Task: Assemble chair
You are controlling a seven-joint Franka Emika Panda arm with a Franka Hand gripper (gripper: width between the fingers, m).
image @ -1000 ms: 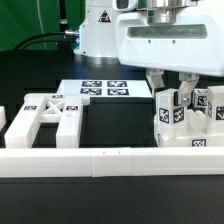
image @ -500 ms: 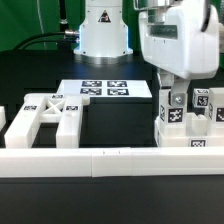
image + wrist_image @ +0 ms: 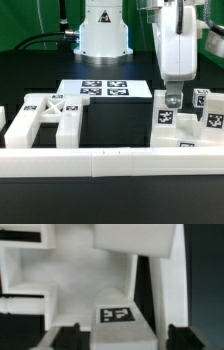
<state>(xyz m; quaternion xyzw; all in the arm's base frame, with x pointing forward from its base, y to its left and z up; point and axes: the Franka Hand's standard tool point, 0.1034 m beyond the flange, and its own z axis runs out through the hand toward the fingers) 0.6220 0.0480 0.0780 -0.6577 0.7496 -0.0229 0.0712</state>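
Several glossy white chair pieces lie on the black table. The X-braced frame (image 3: 45,115) is at the exterior view's left. Short tagged posts (image 3: 164,116) stand in a cluster at the right, on a flat white piece (image 3: 190,146). My gripper (image 3: 173,99) hangs straight down over the nearest post, turned edge-on to the exterior camera. In the wrist view the dark fingers (image 3: 68,337) stand on either side of a white post with a tag (image 3: 116,314). The gripper (image 3: 123,339) is open and holds nothing.
A long low white rail (image 3: 100,158) runs across the front of the table. The marker board (image 3: 100,90) lies flat behind the frame, before the arm's white base (image 3: 103,30). Another tagged post (image 3: 212,112) stands at the far right.
The hand has turned about its upright axis from broadside to edge-on. The jaws, earlier closed round the post, have spread apart.
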